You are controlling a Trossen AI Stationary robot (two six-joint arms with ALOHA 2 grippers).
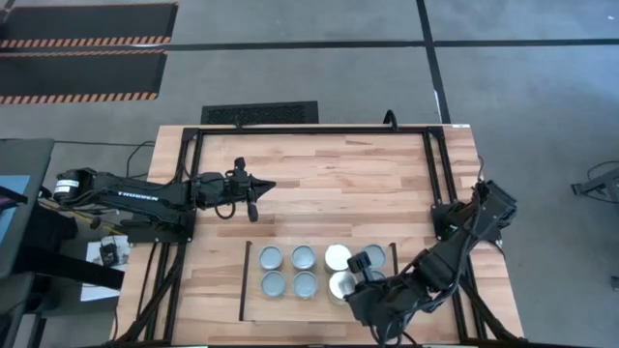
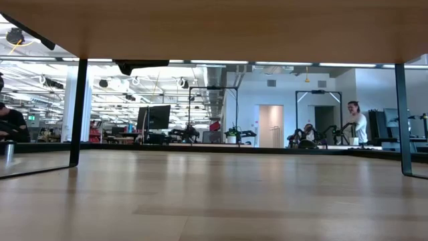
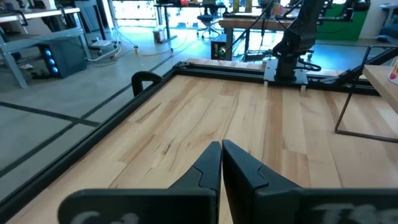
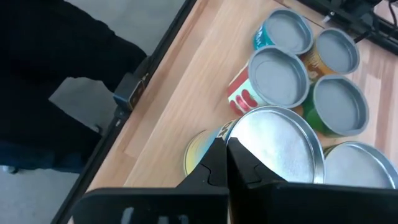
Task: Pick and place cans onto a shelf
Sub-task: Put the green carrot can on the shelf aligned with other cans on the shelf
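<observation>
Several cans stand in two rows on the light-wood shelf (image 1: 319,302) between its two black rails. Silver tops show on the left four (image 1: 288,270), white tops on two (image 1: 338,256) to their right, and two more cans stand at the right. My right gripper (image 1: 357,263) is shut, low over the shelf's right part. In the right wrist view its fingertips (image 4: 222,148) stand at the rim of the nearest silver-topped can (image 4: 277,146). My left gripper (image 1: 253,200) is shut and empty above the bare table, left of and beyond the shelf; it also shows in its wrist view (image 3: 221,146). My right gripper's shut fingertips (image 4: 214,163) stand against the nearest can's rim (image 4: 239,127), on the side toward the table's near edge, coming down at a slant from the table's right. The can stands upright on the shelf. Whether the fingers touch it, I cannot tell.
A black tubular frame (image 1: 309,130) runs around the table top. The right arm (image 1: 455,242) lies over the shelf's right end and hides what is under it. In the low view two black legs (image 2: 78,114) stand on the wood, and people show in the room behind.
</observation>
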